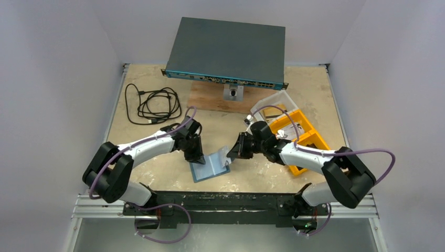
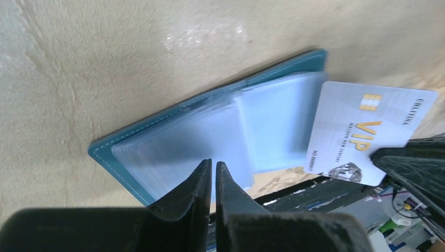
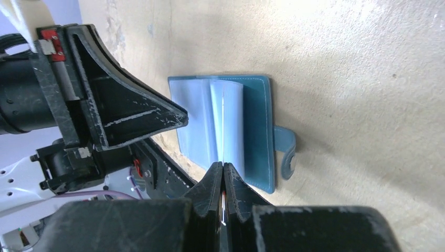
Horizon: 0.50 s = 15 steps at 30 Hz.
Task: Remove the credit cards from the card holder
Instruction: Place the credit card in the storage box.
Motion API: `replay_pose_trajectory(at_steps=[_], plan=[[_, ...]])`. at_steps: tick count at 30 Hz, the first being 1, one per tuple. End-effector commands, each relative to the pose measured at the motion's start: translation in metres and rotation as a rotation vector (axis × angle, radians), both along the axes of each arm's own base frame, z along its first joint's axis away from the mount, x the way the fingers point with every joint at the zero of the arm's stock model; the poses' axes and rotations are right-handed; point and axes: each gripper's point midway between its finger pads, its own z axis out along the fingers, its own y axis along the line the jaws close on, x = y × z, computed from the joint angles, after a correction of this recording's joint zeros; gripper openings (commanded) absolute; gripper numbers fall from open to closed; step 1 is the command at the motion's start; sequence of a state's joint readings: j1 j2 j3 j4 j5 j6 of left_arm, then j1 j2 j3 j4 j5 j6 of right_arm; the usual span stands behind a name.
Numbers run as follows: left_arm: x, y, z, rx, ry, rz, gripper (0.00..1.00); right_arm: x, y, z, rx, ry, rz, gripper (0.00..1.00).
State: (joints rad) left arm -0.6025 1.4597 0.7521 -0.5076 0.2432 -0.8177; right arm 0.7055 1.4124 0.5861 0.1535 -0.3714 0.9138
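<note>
The teal-blue card holder (image 1: 209, 168) lies open on the table between the arms, its clear pockets (image 2: 210, 136) facing up and its snap tab (image 3: 286, 149) out to one side. My left gripper (image 2: 214, 164) is shut with nothing between its jaws, tips over the holder's pockets. My right gripper (image 3: 223, 165) is shut on a silvery credit card (image 2: 362, 131) marked VIP. The card is out of the pockets, just off the holder's edge. It shows edge-on (image 3: 224, 126) in the right wrist view. No other credit cards are visible.
A grey network switch (image 1: 225, 50) stands on a wooden board (image 1: 210, 97) at the back. A coiled black cable (image 1: 152, 105) lies at the back left. A clear tub (image 1: 273, 105) and an orange bin (image 1: 302, 136) sit behind my right arm.
</note>
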Motion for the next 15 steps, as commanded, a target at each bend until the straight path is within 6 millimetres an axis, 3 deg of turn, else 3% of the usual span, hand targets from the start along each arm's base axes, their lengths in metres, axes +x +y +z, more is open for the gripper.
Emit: replay_pose_trajectory(at_steps=[1, 7, 15], plan=[[0.026, -0.008, 0.052, -0.045, -0.165, -0.038, 0.14, 0.017, -0.009, 0.03, -0.02, -0.079, -0.077, 0.0], [0.026, -0.006, 0.093, -0.072, -0.25, -0.082, 0.47, 0.034, -0.049, 0.053, -0.057, -0.115, -0.246, 0.0], [0.017, -0.002, 0.112, -0.096, -0.297, -0.123, 0.57, 0.053, -0.123, 0.08, -0.149, -0.154, -0.523, 0.0]])
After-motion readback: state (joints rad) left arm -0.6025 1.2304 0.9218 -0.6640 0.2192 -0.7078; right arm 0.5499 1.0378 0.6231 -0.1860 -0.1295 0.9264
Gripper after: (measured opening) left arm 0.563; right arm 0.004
